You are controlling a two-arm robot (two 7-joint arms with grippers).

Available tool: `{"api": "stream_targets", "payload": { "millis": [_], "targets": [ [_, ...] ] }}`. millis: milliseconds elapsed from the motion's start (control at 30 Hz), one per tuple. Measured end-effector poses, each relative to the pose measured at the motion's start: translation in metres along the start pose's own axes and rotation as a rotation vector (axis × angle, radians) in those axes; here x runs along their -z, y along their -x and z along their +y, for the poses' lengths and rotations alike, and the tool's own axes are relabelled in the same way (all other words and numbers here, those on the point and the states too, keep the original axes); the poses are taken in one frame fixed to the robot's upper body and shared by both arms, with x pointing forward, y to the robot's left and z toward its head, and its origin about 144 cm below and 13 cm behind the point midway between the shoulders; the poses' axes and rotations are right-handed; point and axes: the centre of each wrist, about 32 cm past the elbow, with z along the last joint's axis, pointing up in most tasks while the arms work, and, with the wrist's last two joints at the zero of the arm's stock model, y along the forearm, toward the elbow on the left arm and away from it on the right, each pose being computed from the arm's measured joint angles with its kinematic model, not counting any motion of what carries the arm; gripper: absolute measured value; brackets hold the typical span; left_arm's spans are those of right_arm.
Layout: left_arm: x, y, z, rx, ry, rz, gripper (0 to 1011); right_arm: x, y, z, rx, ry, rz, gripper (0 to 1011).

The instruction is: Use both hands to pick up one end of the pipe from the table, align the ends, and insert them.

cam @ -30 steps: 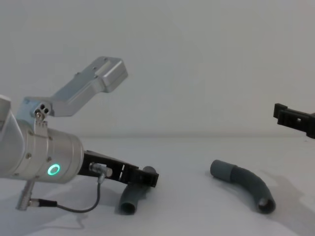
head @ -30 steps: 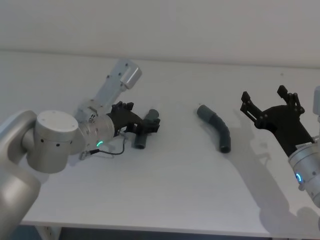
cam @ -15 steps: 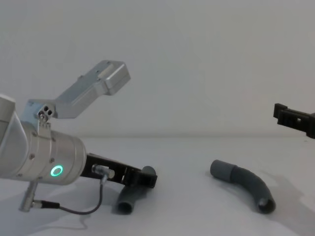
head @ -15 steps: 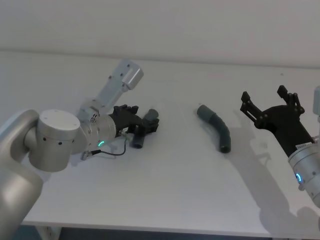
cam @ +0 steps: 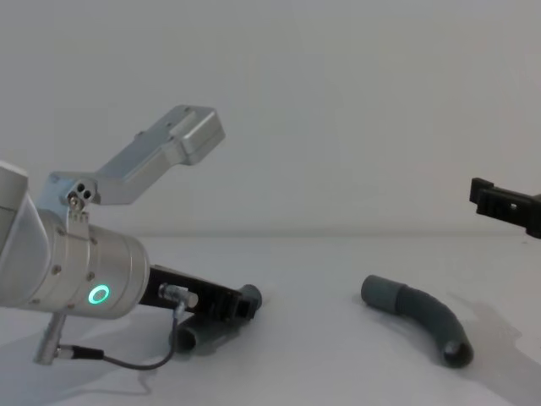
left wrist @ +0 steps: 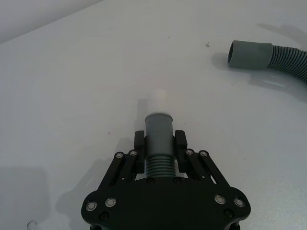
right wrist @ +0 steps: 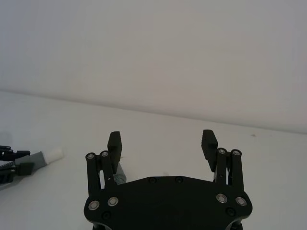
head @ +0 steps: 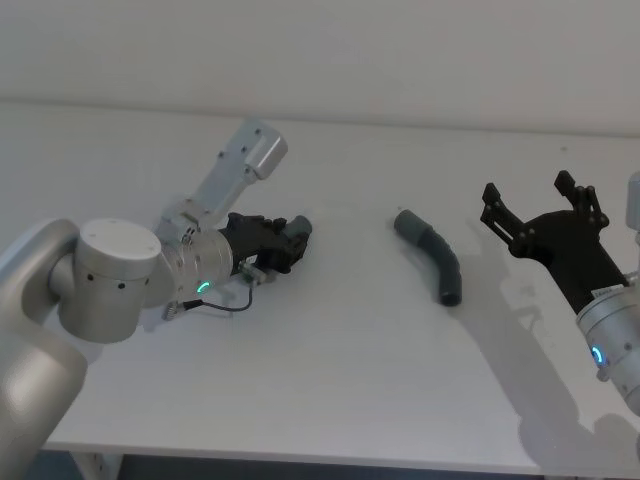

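The bench (head: 330, 400) is a plain matte white surface. A bare pale wall (head: 320, 50) rises behind its far edge.

My left end effector (left wrist: 159, 143) sits low over the left half of the bench, clamped on the smooth end cuff of one grey pipe piece (left wrist: 158, 132). The long axis of that piece runs along my fingers toward the bench's right edge, with its whitish plug tip (left wrist: 157, 99) leading.

The second pipe piece (head: 437, 262) lies flat on the bench, right of centre. It is curved, with its long axis running roughly from near edge to far edge. Its socket cuff (left wrist: 244, 52) is the farther end and opens toward the left.

My right end effector (head: 540, 205) hovers near the bench's right edge with its fingers spread wide, apart from both pieces.
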Motion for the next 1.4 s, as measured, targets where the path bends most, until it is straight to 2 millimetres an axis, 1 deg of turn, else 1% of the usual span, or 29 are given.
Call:
{"api": "stream_targets", "payload": {
  "millis": [567,800,1000,1400],
  "targets": [
    [0.0,0.0,0.0,0.001,-0.001,0.001,354,0.001,0.001,0.003,-0.022,0.029,-0.02,1010],
    [0.0,0.0,0.0,0.002,-0.001,0.001,354,0.003,-0.001,0.007,-0.072,0.086,-0.064,1010],
    [0.0,0.0,0.0,0.002,-0.001,0.001,354,0.003,-0.003,0.014,-0.137,0.169,-0.114,1010],
    [0.0,0.0,0.0,0.002,-0.002,0.001,354,-0.002,-0.009,0.029,-0.209,0.323,-0.133,1010]
  ]
}}
